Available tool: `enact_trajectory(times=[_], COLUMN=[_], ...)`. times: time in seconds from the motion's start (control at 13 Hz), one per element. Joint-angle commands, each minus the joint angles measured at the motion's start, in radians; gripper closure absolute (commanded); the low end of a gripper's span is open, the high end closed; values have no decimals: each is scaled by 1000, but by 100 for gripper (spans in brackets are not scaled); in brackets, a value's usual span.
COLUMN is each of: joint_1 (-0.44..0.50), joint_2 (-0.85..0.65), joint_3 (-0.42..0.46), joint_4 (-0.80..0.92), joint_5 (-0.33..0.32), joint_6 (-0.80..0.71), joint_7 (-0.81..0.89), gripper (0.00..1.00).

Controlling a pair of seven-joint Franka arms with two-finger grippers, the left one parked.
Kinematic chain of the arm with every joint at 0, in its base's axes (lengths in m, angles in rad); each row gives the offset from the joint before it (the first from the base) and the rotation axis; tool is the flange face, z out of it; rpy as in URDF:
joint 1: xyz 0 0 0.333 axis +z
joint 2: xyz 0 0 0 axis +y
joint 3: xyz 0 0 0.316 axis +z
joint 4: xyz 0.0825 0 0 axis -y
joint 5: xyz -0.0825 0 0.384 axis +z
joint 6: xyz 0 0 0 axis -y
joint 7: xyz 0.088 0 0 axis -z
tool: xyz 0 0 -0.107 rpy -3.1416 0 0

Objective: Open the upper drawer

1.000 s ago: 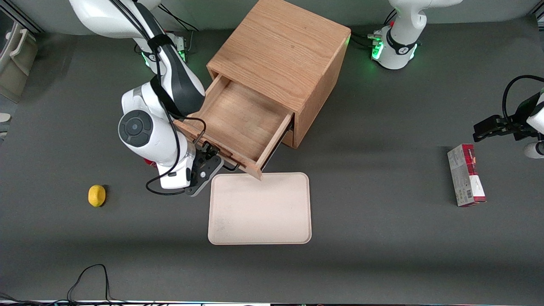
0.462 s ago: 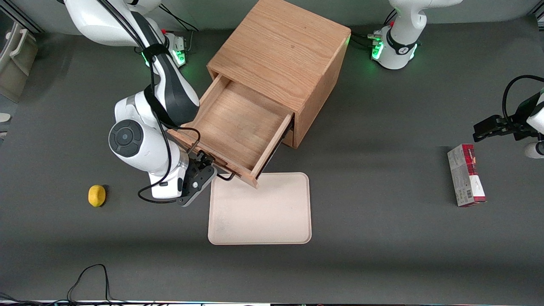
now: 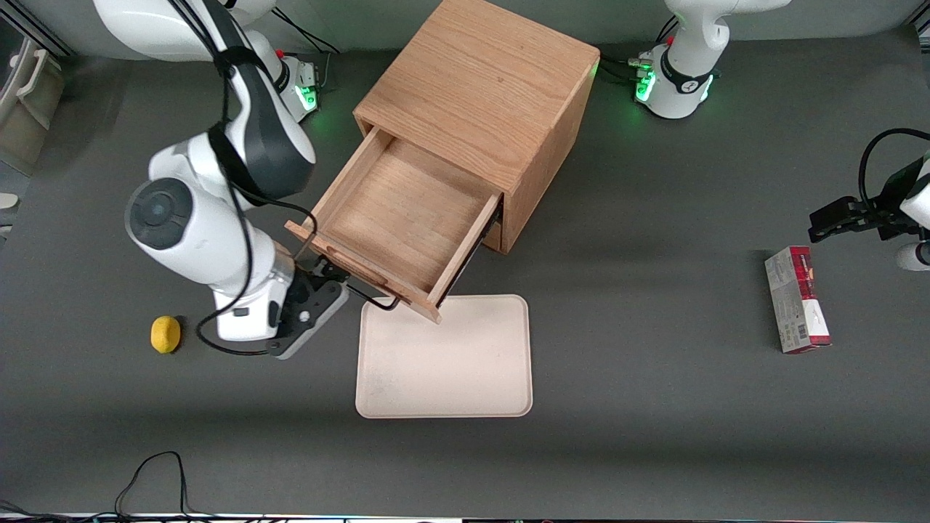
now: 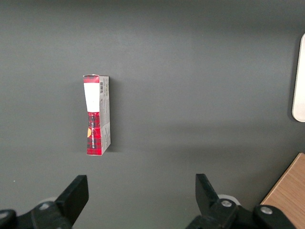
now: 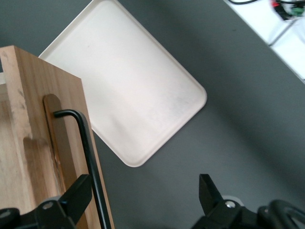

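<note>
The upper drawer [image 3: 403,211] of the oak cabinet [image 3: 479,87] stands pulled well out, its inside bare. Its thin black bar handle [image 3: 370,296] runs along the drawer front, nearest the front camera. My right gripper [image 3: 324,273] is at the end of that handle toward the working arm's end of the table. In the right wrist view the gripper [image 5: 143,195] is open. The handle [image 5: 88,157] passes just inside one finger [image 5: 76,193] and nothing is clamped. The drawer front [image 5: 28,143] fills the space beside that finger.
A cream tray [image 3: 447,356] lies on the table just in front of the open drawer, its corner under the drawer front. A yellow lemon [image 3: 166,334] sits beside my arm toward the working arm's end. A red and white box [image 3: 797,298] lies toward the parked arm's end.
The drawer came out slightly farther, then stopped. My arm and gripper have drawn sideways along the handle toward the working arm's end of the table.
</note>
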Motion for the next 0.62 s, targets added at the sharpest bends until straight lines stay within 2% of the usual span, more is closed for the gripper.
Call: enact_trajectory(times=[0.0, 0.38, 0.54], joint_1=[-3, -1, 5], joint_2=[-62, -150, -173], joint_3=[-58, -214, -257], joint_4=[24, 22, 21], joint_5=[3, 1, -12], joint_6=[-95, -250, -291], joint_7=[31, 305, 358], gripper=[0, 0, 0])
